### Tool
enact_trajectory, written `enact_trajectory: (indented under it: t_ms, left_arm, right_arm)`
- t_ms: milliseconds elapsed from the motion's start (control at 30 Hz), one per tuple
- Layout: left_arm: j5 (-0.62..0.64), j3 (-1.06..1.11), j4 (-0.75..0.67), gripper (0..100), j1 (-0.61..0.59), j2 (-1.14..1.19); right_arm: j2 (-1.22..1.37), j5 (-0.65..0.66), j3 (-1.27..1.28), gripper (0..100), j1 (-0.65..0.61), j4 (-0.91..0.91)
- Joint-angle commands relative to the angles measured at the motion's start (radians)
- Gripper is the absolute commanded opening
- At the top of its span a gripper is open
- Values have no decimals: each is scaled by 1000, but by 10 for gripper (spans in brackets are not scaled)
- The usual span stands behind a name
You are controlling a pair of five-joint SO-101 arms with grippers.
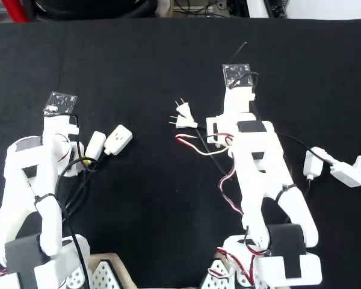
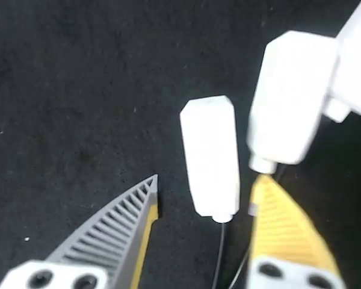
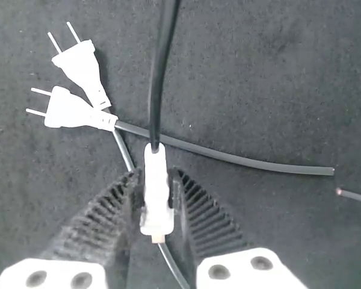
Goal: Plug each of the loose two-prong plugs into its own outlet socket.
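- Right wrist view is showing the right gripper (image 3: 156, 176) with its fingers pressing in on both sides of a narrow white connector (image 3: 155, 195), which is standing on edge between them.
- A black cord (image 3: 162, 60) is running out of the connector's far end, away from the fingers and past the two loose plugs.
- Those plugs are lying just beyond the fingertips, off to one side of the black cord. The first two-prong plug (image 3: 79, 60) and the second two-prong plug (image 3: 69, 112) are resting side by side, nearly touching, with their prongs pointing away from the gripper.
- A grey cable (image 3: 228, 155) is leading from the second plug, passing under the black cord and trailing over the black tablecloth (image 3: 277, 72).
- The left gripper (image 2: 206, 179) is sitting partly open with an oblong socket block (image 2: 210, 150) lying between its fingers; whether either finger is touching it I cannot tell.
- A second socket block (image 2: 289, 96) is lying just past the yellow fingertip (image 2: 271, 205), beside the oblong one.
- In the high view this left cluster is lying well apart from the plugs, on the side away from the right arm.
- On the plugs' other side, beyond the right arm, a small white block (image 1: 313, 162) and a white adapter (image 1: 348, 173) are lying near each other.
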Motion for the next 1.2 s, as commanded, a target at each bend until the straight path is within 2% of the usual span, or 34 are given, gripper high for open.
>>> enact_trajectory:
  t_ms: [0,133,567,667,933,1167]
  left_arm:
    - [0,4,-26,148,15,-5]
    - [-6,5,-25,104,12,-5]
    - [-8,5,21,92,19,-5]
    - [-8,5,21,24,19,-5]
    - [-8,22,21,44,77,-5]
    - [-9,4,21,48,41,-6]
  right_arm:
    - [-4,-2,-54,11,9,-2]
    - [-4,-2,-54,11,9,-2]
    - [-4,-2,-54,11,11,-2]
    - [-4,-2,-54,11,11,-2]
    - [-4,-2,-56,11,21,-2]
    - [-2,-2,-59,11,21,-2]
